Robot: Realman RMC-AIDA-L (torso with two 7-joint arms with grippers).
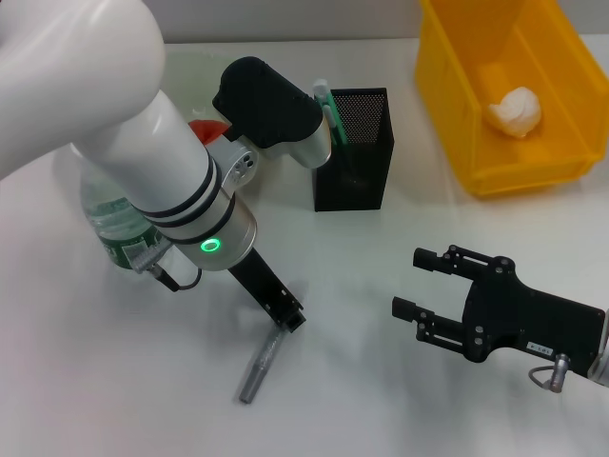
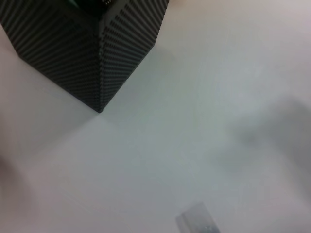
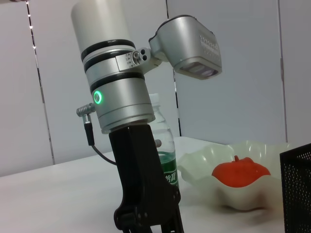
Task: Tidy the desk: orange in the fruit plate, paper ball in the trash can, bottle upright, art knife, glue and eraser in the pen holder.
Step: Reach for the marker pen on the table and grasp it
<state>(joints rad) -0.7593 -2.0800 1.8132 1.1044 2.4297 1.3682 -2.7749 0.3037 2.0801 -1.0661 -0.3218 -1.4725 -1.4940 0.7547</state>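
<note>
The grey glue stick (image 1: 261, 367) lies on the white desk (image 1: 114, 381); its end also shows in the left wrist view (image 2: 197, 222). My left gripper (image 1: 289, 318) is down at the stick's upper end. The black mesh pen holder (image 1: 353, 150) stands behind it with the mint-green art knife (image 1: 325, 107) inside. The bottle (image 1: 112, 219) stands upright behind my left arm. The orange (image 3: 240, 171) lies in the pale-green fruit plate (image 3: 204, 160). The paper ball (image 1: 515, 110) lies in the yellow trash can (image 1: 457, 114). My right gripper (image 1: 409, 281) is open and empty at the front right. The eraser is out of view.
The pen holder fills the top left corner of the left wrist view (image 2: 87, 48). My left forearm hides much of the desk's left part in the head view. Bare desk lies between the two grippers.
</note>
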